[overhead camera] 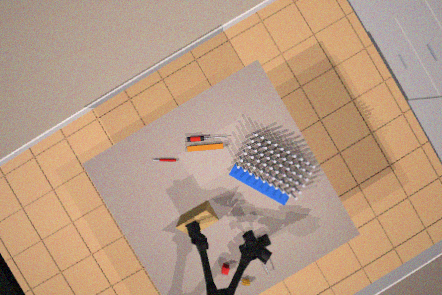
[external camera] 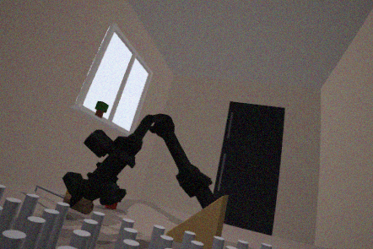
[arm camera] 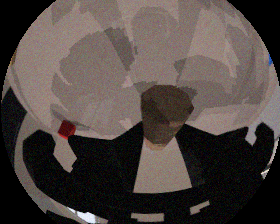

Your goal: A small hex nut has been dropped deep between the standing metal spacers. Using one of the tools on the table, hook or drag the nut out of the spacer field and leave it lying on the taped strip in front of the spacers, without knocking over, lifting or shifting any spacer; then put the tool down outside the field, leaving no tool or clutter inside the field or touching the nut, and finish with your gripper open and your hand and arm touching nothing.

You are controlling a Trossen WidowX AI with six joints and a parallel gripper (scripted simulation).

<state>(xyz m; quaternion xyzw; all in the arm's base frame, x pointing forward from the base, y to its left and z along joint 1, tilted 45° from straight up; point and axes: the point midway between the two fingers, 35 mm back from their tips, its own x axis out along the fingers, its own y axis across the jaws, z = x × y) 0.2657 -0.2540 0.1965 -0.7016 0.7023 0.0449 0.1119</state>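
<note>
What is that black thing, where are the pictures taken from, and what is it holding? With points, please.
The black thing is a robot arm. Its gripper [overhead camera: 256, 247] [external camera: 90, 199] [arm camera: 158, 123] is like a hand, closed on a brown handle [external camera: 82, 205] [arm camera: 166, 112].

One picture looks down from above. One looks past the metal posts [overhead camera: 274, 157] [external camera: 45, 226]. The round one looks out from the gripper.

On the table [overhead camera: 135, 191] are those posts, a blue strip [overhead camera: 259, 184], a red block [overhead camera: 225, 269] [external camera: 110, 206] [arm camera: 67, 129] and a tan wedge [overhead camera: 199, 215] [external camera: 211, 224].
</note>
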